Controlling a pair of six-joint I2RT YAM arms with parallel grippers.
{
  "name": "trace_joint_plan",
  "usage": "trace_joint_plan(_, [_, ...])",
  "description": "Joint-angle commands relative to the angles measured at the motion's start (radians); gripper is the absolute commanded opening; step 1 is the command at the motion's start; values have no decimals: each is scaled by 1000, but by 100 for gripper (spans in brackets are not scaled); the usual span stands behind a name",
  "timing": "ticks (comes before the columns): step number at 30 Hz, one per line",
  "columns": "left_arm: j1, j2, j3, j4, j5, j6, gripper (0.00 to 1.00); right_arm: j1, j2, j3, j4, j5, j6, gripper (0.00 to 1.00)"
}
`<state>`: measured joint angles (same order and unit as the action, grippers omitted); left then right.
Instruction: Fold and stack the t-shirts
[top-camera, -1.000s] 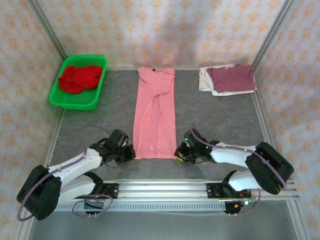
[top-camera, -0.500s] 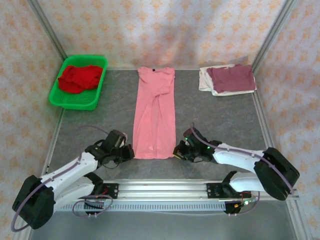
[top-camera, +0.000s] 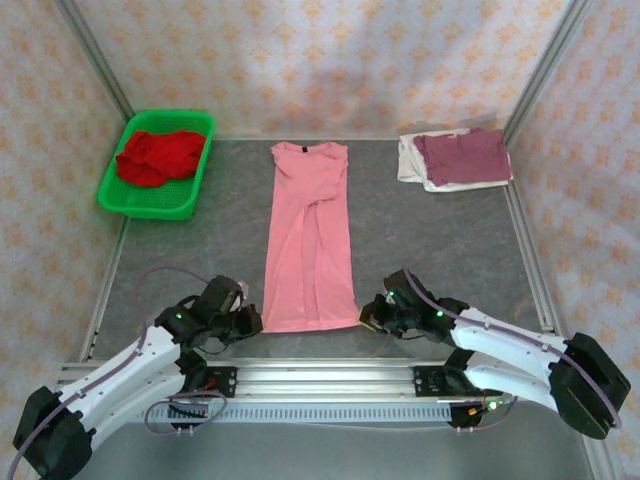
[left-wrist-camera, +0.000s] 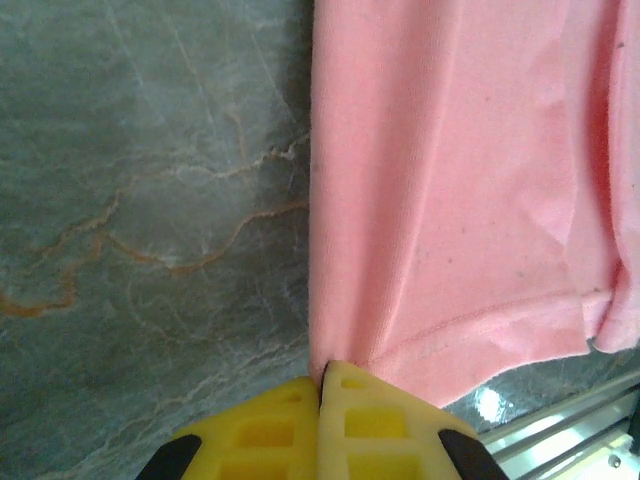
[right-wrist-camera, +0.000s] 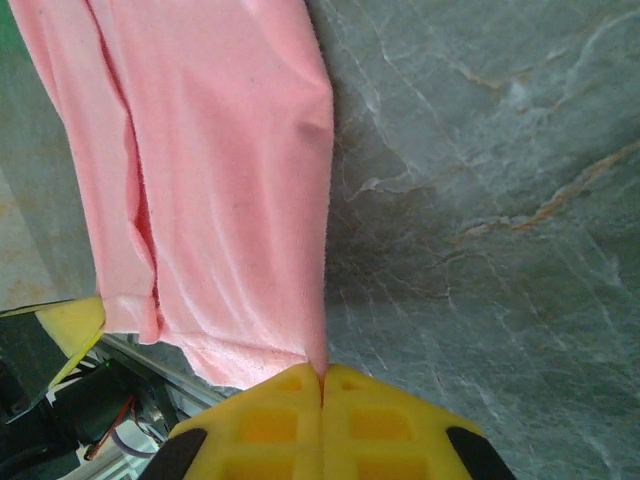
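Pink t-shirt, left hand, right hand: all nearer the rail

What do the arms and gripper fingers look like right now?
The left arm and right arm have white shells, black joint housings, a lilac cable looping along each, small green lights by the wrists. The left gripper and right gripper fingers are bright yellow plastic with moulded rectangular pockets.

Two white-shelled robot arms with black joints and bulky black shoulder housings, thin lilac cables looping alongside, small green lights, and yellow grid-moulded plastic fingers.
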<state>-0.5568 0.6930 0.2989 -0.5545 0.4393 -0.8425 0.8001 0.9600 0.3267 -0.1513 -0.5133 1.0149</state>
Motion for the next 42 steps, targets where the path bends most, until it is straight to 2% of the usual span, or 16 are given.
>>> trace_joint_plan(1, [-9, -37, 29, -76, 1, -22, 0, 11, -25, 7, -33, 18, 14, 0])
trace_joint_plan(5, [-10, -47, 76, -83, -46, -17, 0, 11, -44, 34, -46, 70, 12, 0])
trace_joint_plan(8, [-4, 12, 154, -67, -96, 12, 0, -2, -15, 135, -85, 119, -47, 0])
trace_joint_plan(20, [243, 523, 622, -31, -54, 368, 0, -215, 356, 542, -120, 153, -331, 0])
trace_joint_plan(25, [287, 735, 803, -7, -68, 474, 0, -263, 509, 703, -107, 145, -401, 0])
trace_joint_plan(30, [321, 886, 934, -7, -85, 514, 0, -302, 632, 809, -96, 140, -434, 0])
trace_joint_plan(37, [357, 1020, 1023, 11, -87, 530, 0, -347, 752, 901, -84, 127, -458, 0])
trace_joint_plan(42, [376, 1174, 1183, -17, -93, 551, 0, -377, 879, 1036, -86, 109, -490, 0])
